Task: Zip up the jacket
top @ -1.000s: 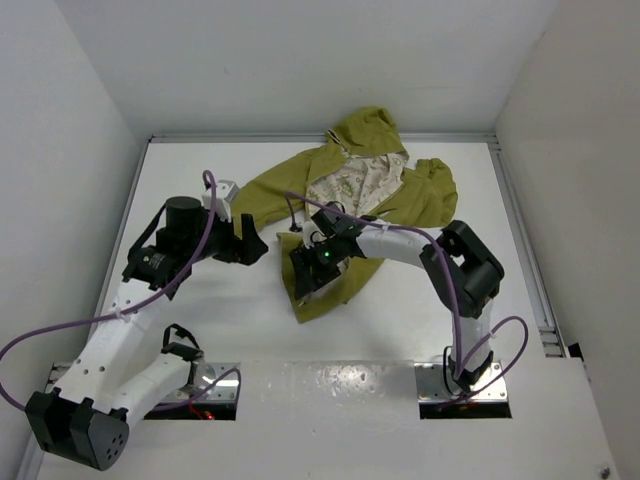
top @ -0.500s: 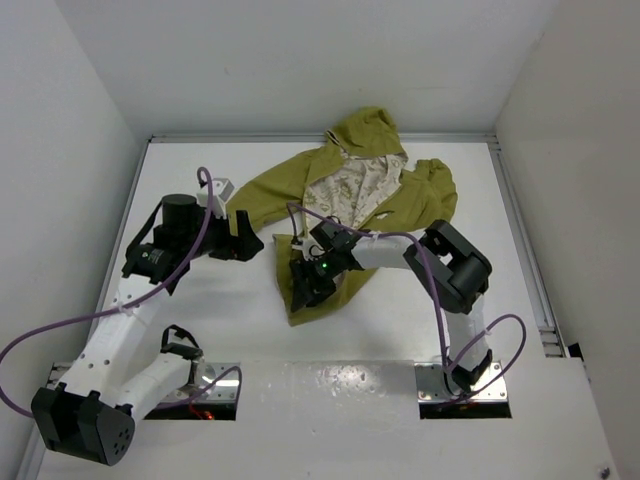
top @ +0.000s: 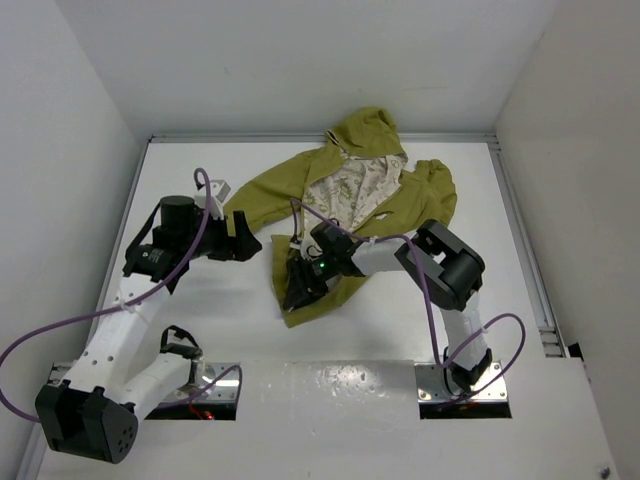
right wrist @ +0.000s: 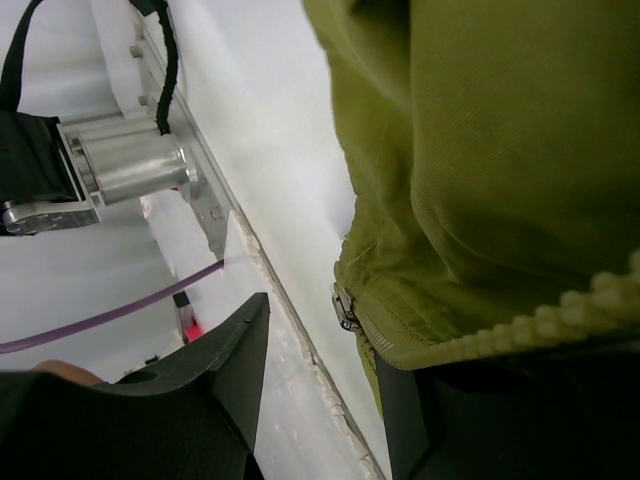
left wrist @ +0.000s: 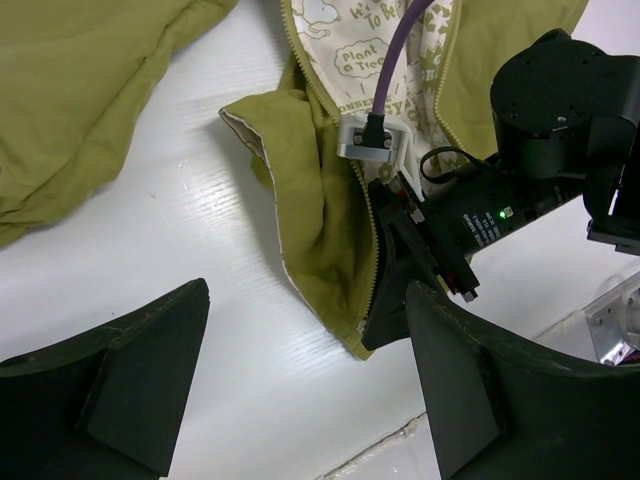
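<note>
Robot lab cell. Plain white walls box in a white table. Metal base plate bolted at near edge.

White arms, black joints and claws, purple cables (one green light).

surface: white table | on it: olive-green jacket, spread open, lining up

White table boxed by 3 plain white walls — lighting even, apparently overhead.
</note>
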### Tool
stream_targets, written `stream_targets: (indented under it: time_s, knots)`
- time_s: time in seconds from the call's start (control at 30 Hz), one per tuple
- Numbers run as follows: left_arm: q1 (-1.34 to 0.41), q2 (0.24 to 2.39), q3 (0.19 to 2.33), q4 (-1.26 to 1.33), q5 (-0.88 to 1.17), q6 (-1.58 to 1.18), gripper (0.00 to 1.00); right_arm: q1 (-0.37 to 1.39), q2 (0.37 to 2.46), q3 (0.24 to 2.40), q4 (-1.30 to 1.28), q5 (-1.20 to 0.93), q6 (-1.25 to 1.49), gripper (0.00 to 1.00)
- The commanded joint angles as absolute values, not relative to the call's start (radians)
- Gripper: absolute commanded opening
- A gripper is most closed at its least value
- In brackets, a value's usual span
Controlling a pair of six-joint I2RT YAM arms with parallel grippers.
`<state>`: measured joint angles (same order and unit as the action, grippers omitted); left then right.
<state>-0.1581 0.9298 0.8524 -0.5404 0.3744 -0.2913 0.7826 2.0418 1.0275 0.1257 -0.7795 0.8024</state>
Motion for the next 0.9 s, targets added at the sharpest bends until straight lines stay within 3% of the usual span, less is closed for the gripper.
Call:
stream_targets:
  time_s: [0.0,0.3,0.57,0.87]
  knots:
    - [-0.146,0.928,0.850,-0.515,0.383,-0.301,0.85,0.795,2.054,1.055,0.134,-0.804,0.799,0.45]
    - [-0.137,0.928,0.841,-0.506,0.371,-0.341,0.83,0.821,2.054,1.048,0.049,-0.762,0.747,0.44]
    - [-0.118,0.928,0.831,-0.506,0.371,-0.341,0.82,0.827,2.066,1.068,0.020,-0.736,0.723,0.21]
    - [-0.107,0.919,0.813,-0.485,0.419,-0.350,0.79,0.799,2.003,1.066,0.096,-0.802,0.739,0.04]
